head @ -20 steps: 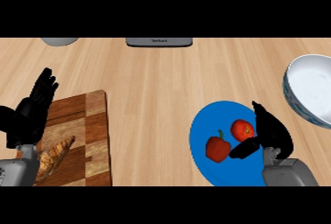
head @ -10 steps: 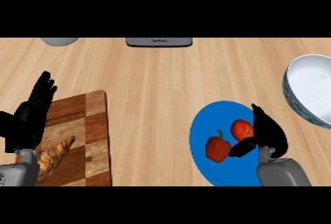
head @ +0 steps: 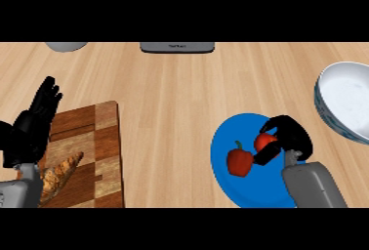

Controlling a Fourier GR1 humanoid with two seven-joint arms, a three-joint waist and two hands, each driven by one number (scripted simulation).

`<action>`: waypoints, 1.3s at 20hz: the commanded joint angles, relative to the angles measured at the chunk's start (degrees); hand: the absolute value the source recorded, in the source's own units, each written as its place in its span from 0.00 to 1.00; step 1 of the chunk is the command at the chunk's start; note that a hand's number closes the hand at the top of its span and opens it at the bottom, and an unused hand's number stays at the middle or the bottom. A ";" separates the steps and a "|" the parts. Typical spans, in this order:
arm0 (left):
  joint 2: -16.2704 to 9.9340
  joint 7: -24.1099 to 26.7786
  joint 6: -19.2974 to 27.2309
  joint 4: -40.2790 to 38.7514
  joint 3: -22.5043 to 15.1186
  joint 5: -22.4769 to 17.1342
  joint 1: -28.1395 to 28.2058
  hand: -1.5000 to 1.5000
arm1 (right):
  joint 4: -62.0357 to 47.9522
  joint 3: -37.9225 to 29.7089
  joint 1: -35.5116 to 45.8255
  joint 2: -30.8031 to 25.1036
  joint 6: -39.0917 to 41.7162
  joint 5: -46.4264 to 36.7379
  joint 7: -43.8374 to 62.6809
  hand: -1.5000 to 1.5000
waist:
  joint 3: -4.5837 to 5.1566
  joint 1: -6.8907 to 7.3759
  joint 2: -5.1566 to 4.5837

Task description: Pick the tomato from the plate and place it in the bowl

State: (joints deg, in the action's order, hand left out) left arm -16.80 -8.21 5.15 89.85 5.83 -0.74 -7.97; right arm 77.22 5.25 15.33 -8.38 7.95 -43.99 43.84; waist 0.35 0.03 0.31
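A blue plate [head: 231,185] lies at the lower right of the wooden counter. On it sit a red bell pepper [head: 240,161] with a green stem and, to its right, the red tomato [head: 264,142]. My right hand [head: 288,137] is over the tomato with its fingers and thumb curled round it, hiding much of it. The tomato still rests on the plate. A white bowl [head: 347,103] with a patterned outside stands at the right edge, just beyond the plate. My left hand [head: 32,128] rests open, fingers up, at the left edge.
A wooden cutting board [head: 86,151] lies at the lower left with a baguette [head: 57,173] on it. A grey dish [head: 66,46] and a dark flat device [head: 177,47] sit at the counter's far edge.
My right hand's fingers, straight over the plate before, have curled down round the tomato. The left hand has not moved.
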 commanded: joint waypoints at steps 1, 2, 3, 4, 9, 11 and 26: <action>-0.15 -1.22 -2.07 1.74 1.19 -1.01 0.93 0.50 | -3.10 1.95 -2.07 2.90 -4.62 -2.34 -3.57 1.00 | -0.36 0.14 -0.30; 1.74 0.75 1.28 -1.18 -0.65 3.07 -1.07 0.50 | -7.71 -0.08 0.46 1.55 -5.93 -2.34 -6.40 1.00 | -0.37 0.12 -0.38; -0.03 -1.00 -2.14 -0.23 1.33 0.27 -0.96 0.50 | -4.42 -0.66 -1.03 0.21 -3.58 -1.61 -5.96 1.00 | -0.36 0.04 -0.31; 1.87 -0.18 -0.76 0.28 0.85 1.13 0.69 0.50 | -1.64 -0.39 -1.06 0.73 -3.69 -2.58 -3.78 1.00 | -0.35 0.03 -0.29; 0.91 0.84 -0.25 -2.04 0.39 1.56 -0.19 0.50 | 5.46 16.45 -3.62 -10.78 13.59 -1.35 -29.82 1.00 | -0.29 0.31 0.28; 1.79 0.05 -0.35 -1.50 -0.15 0.99 -0.47 0.50 | 8.69 21.80 -5.53 -14.37 14.59 -2.76 -38.00 1.00 | -0.37 -0.17 0.45; 1.08 2.38 -0.87 -0.73 2.31 0.46 3.45 0.50 | 38.65 -11.63 -18.84 -32.65 1.35 15.50 -55.04 1.00 | -0.34 -2.77 0.35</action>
State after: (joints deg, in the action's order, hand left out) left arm -16.51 -7.73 4.39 89.45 8.21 -0.31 -6.55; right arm 111.14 3.22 -2.03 -41.07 11.37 -35.79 -9.82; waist 0.01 -2.43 0.65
